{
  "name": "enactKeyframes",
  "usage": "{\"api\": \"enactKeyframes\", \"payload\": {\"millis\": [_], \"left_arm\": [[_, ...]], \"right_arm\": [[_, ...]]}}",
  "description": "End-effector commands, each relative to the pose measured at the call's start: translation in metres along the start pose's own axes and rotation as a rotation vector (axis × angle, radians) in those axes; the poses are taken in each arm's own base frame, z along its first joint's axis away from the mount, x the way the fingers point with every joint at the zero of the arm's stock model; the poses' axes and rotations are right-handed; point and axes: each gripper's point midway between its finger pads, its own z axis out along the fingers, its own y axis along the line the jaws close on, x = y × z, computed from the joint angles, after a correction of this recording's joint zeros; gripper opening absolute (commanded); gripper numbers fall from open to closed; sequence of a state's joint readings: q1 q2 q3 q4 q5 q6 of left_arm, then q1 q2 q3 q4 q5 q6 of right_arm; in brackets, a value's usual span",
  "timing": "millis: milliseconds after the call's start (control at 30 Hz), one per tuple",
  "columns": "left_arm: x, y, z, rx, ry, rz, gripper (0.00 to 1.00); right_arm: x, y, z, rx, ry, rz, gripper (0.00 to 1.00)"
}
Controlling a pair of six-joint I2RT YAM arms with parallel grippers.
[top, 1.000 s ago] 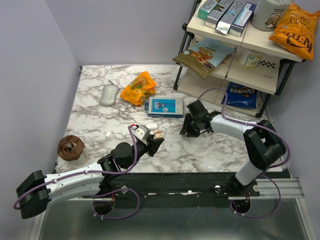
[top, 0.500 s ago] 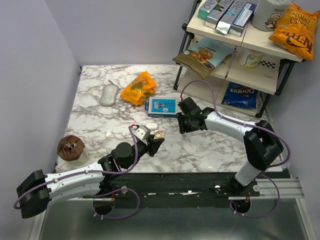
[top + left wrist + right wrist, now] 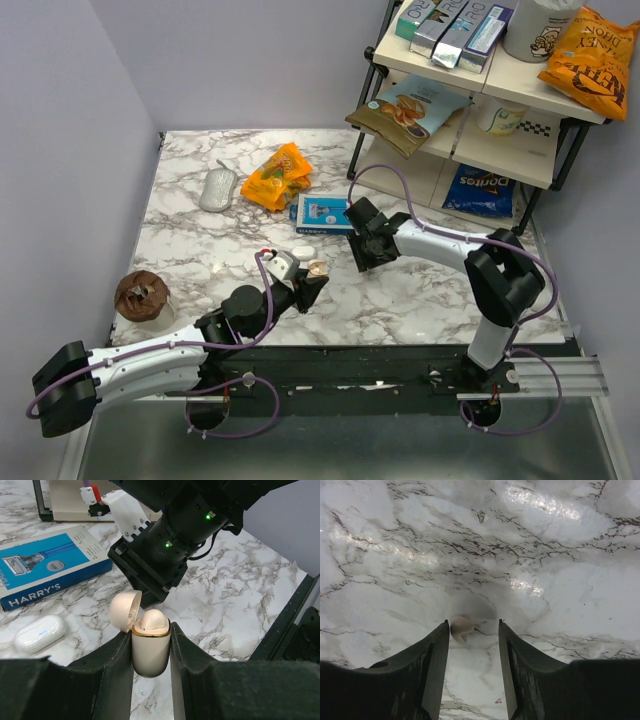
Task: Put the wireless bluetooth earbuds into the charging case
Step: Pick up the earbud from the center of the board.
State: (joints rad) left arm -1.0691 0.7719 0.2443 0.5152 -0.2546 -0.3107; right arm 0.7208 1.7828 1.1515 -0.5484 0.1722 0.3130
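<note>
The marble table (image 3: 190, 255) is where the two arms meet, near the middle of the top view. The left claw (image 3: 150, 641) is pressed tight on the cream charging case (image 3: 150, 657), low in the middle of the left wrist view. It holds the case upright with the lid (image 3: 125, 611) flipped back, I reckon so the open mouth faces up as a steady target. One earbud (image 3: 152, 620) sits in it. The right claw (image 3: 472, 630) stands spread, wider than the second earbud (image 3: 461, 628). That one shows at lower centre of the right wrist view, hard by one finger with a gap on its other side. Whether it lies on the marble I cannot tell. Straddling it like that looks like lining up a pinch.

As for writing, the blue bag (image 3: 482, 190) at the right of the top view reads Doritos. The blue-and-white box (image 3: 47, 567), upper left of the left wrist view, reads HARRY'S. The white pill-shaped case (image 3: 39, 633) below it shows nothing legible.
</note>
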Motion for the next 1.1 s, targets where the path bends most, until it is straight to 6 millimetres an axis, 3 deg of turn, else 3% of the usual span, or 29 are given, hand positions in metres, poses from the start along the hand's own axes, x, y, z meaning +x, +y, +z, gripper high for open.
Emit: {"api": "enactKeyframes", "payload": {"millis": [0,933,1067], "left_arm": [[-0.002,0.001,-0.001,-0.009,-0.019,-0.002,0.0],[0.001,0.003,-0.002,-0.013,-0.016,0.001,0.0],[0.001,0.003,-0.002,-0.013,-0.016,0.004,0.0]], "right_arm": [[0.0,-0.003,0.002,0.025,0.013,-0.018,0.52],[0.004,0.01,0.018,-0.012,0.044,-0.05,0.48],[0.007,0.012,0.02,-0.021,0.055,-0.048,0.42]]}}
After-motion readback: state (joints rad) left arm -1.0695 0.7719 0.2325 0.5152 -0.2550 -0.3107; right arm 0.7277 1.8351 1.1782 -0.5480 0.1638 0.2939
